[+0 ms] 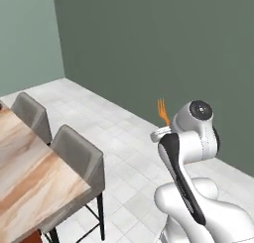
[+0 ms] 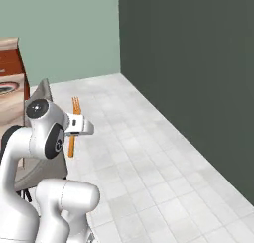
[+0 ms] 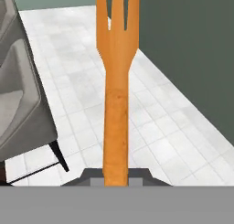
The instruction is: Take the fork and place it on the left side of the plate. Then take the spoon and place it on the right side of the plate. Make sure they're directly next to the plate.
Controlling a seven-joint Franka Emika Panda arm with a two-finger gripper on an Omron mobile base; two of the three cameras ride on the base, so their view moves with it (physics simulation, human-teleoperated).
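The fork (image 3: 116,95) is a flat, slim piece of matte orange with a faintly speckled straight handle that widens into short pointed tines. The gripper (image 3: 115,176) is nearly closed, its dark jaws clamped near the middle of the fork, so the fork stands up out of the hand. In the left base view the fork's (image 1: 162,112) tines show above the white, glossy, rounded arm, up in the air over the floor (image 1: 124,138) and well to the right of the table (image 1: 30,172). In the right base view the fork (image 2: 74,128) is upright beside the white hand.

The table has a smooth cream marble-look top with orange-brown veins. Two chairs (image 1: 77,157) with grey padded shells and thin black legs sit along its right edge in the left base view. The floor is pale square tile with a marbled look. The walls (image 1: 163,53) are plain matte grey-green. No writing or labels can be read.
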